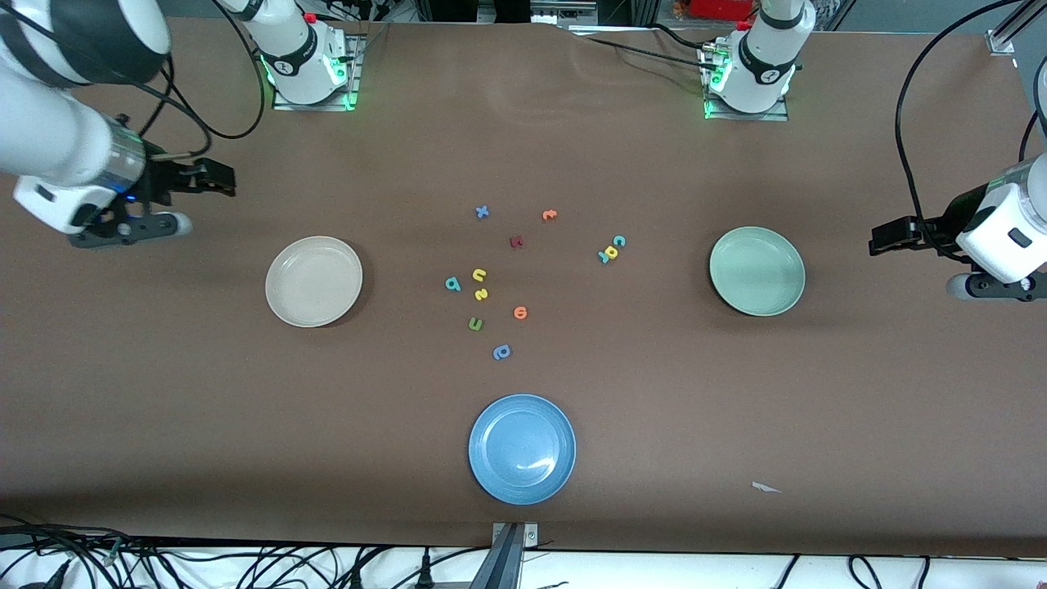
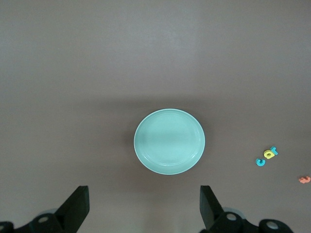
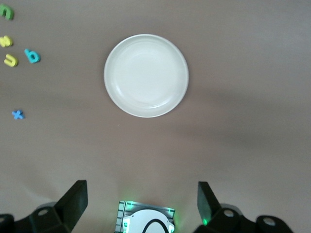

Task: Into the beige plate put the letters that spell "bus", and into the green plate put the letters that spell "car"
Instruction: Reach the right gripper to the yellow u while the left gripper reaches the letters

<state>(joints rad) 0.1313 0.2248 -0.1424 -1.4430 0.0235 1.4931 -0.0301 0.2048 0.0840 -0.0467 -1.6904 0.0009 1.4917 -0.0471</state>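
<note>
meanwhile both claws, left claw (image 2: 143,211) and right claw (image 3: 142,206), hang spread above bare table.

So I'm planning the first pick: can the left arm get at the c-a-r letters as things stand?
Probably yes. The left end effector hangs open above the table's left-arm end. Only the empty green plate, low and shallow, lies between it and the c-a-r letters. They touch each other, so gripping one alone may be fiddly.
</note>
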